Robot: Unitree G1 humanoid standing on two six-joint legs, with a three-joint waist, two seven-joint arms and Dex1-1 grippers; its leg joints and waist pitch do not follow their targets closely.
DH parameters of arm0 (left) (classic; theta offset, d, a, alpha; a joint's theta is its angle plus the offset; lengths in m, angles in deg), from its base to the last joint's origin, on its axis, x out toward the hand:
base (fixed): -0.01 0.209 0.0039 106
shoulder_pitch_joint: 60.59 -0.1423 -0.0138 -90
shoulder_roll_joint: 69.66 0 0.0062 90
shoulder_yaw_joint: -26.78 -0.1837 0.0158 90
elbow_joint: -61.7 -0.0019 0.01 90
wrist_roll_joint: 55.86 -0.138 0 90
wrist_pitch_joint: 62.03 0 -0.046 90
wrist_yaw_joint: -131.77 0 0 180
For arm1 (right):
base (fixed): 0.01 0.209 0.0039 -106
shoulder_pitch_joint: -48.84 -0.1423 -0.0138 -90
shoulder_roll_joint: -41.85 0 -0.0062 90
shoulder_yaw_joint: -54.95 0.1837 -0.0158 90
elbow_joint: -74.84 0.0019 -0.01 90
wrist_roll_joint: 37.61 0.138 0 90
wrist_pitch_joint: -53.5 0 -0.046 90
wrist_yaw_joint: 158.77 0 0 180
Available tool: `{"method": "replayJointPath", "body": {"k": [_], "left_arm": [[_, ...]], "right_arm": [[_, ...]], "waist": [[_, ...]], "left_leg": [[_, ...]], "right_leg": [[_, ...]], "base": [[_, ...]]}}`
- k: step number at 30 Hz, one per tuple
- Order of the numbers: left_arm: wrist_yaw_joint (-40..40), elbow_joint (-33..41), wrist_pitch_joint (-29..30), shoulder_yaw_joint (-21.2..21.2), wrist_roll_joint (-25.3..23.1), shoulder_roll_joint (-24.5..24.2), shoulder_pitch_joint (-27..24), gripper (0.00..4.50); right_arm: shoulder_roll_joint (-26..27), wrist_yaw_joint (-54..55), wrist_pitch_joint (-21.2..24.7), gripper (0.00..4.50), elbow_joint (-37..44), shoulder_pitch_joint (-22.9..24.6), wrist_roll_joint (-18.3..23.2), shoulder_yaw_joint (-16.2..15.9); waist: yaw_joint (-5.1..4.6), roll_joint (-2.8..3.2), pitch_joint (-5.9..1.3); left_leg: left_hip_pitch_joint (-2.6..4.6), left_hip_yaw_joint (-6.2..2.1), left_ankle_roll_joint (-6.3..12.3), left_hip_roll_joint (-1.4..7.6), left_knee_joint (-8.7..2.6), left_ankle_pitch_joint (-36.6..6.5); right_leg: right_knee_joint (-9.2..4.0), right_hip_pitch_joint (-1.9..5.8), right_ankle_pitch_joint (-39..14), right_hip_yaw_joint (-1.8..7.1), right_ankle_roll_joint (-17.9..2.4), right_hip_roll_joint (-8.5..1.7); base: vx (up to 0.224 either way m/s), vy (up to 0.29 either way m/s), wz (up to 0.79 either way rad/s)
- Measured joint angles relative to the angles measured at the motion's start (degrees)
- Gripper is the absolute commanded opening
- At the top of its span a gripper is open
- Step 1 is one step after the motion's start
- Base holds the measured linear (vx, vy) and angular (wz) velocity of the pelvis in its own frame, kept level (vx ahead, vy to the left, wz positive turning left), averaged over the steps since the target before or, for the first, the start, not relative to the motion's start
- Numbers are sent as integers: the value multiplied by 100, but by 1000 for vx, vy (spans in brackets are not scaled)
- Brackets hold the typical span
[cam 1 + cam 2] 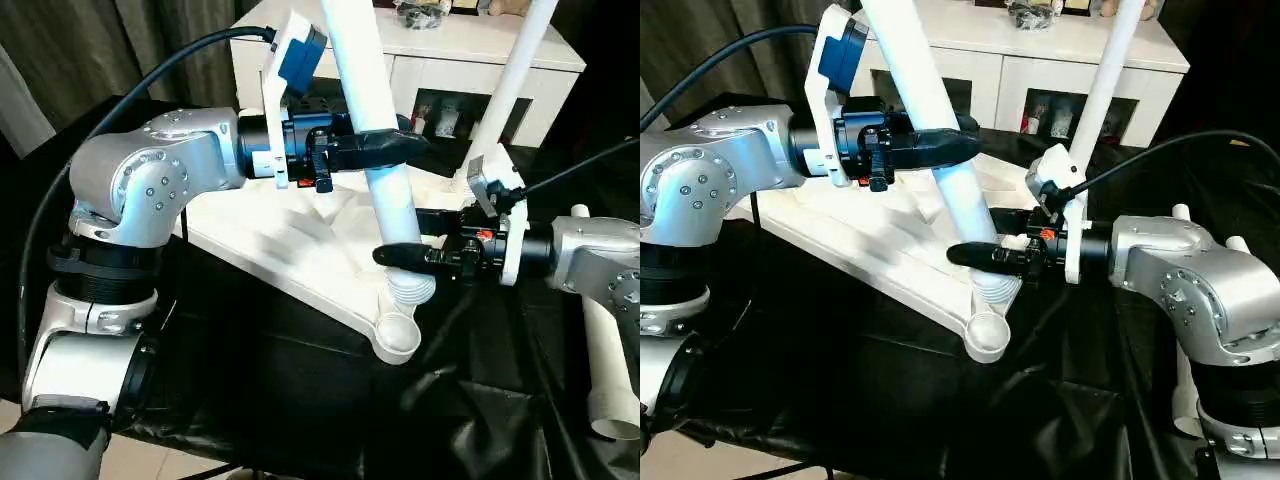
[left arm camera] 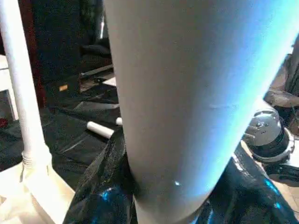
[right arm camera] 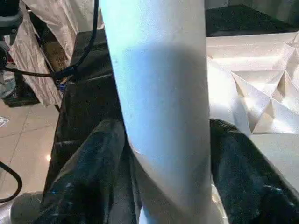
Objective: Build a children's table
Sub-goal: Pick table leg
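Your left gripper (image 1: 395, 148) grips the tilted leg (image 1: 375, 120) above the tabletop (image 1: 300, 250) lying ribs-up on the counter (image 1: 300, 400). Right gripper (image 1: 980, 256) jaws straddle the leg's threaded base; contact unclear. Leaning leg could cross-thread or pop from the corner socket if you twist now.
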Motion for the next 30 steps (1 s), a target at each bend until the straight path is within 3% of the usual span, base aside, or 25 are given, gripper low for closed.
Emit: {"method": "replayJointPath", "body": {"k": [8, 9, 10, 12, 20, 24, 25, 29, 30], "left_arm": [[19, 11, 7, -28, -23, -2, 0, 179], [12, 12, 7, -28, -39, -1, 0, 235], [-44, 5, 40, -3, -32, 32, 0, 249], [-326, -89, 89, 102, -34, 206, 8, 249], [-1378, -198, 214, 650, 22, 744, 20, 336], [-1923, -191, 351, 846, 129, 1026, 16, 348], [-2008, -190, 355, 899, 133, 1080, 12, 376], [-2340, -191, 381, 1102, 157, 1198, -2, 388], [-2378, -192, 388, 1125, 155, 1198, -2, 418]], "right_arm": [[23, 6, -61, 200, 3, 23, -38, -77], [41, 20, -68, 197, 3, 23, -43, -85], [59, 37, -79, 197, 2, 32, -43, -86], [185, 111, -101, 195, 0, 36, -41, -92], [786, 879, -168, 188, -69, -5, -57, 84], [1078, 1268, -176, 188, -73, -70, -87, 171], [1089, 1307, -176, 188, -73, -85, -87, 189], [1195, 1477, -185, 188, -106, -160, -90, 233], [1201, 1504, -194, 188, -119, -174, -93, 233]], "waist": [[0, 0, 0], [-1, 0, 0], [-1, 0, 0], [-1, 0, 0], [-2, 0, 0], [-1, 0, 0], [1, 0, 0], [-1, -1, 0], [-1, -1, 0]], "left_leg": [[1, 0, 0, 0, 1, 0], [0, 0, 0, 0, 1, 0], [1, 0, 0, 0, 1, 0], [0, 0, 0, 1, 5, 0], [-3, 0, 1, 3, 16, 0], [-5, 0, 1, 3, 16, 1], [-5, 0, 1, 3, 16, 1], [-6, 0, 2, 3, 17, 1], [-6, 0, 2, 3, 17, 1]], "right_leg": [[1, 1, 0, 0, 0, 0], [1, 1, 0, 0, 0, 0], [1, 1, 1, 0, -1, 0], [2, 2, 1, 0, -2, 0], [3, 3, 2, -2, -3, 0], [5, 2, 3, -3, -4, 0], [4, 2, 3, -3, -3, 0], [3, 2, 2, -3, -2, 0], [3, 1, 2, -3, -2, 0]], "base": [[0, 0, 0], [0, 0, 0], [0, 0, 0], [0, 0, 0], [0, 0, 0], [0, 0, 0], [0, 0, 0], [0, 0, 0], [0, 0, 0]]}}
